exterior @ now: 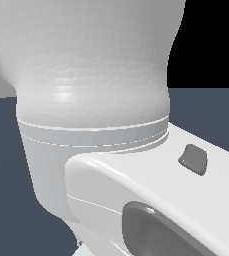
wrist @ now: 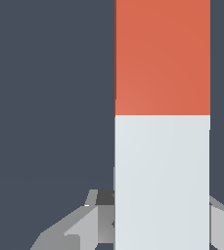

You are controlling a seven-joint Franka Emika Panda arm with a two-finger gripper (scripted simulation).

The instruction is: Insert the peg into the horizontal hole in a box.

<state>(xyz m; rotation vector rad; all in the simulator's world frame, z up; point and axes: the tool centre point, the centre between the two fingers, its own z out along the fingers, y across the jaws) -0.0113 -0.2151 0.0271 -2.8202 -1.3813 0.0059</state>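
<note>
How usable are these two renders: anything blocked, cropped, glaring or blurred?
Exterior view: the arm's white casing fills nearly the whole frame, with soft highlights, so no box or hole shows. Wrist view: sharp, flat lighting with no glare; the peg is cropped at both edges, and the gripper shows only as grey fingers beside it, so contact is unclear.

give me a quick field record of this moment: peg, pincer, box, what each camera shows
peg: two-tone bar, red-orange half far from the camera, white half near it
pincer: fingers flank the peg's white half; contact not clear
box: not in view
hole: not in view
exterior view: filled by the robot arm, workspace hidden
wrist view: peg over plain dark floor
insertion: cannot be judged from these views
</note>
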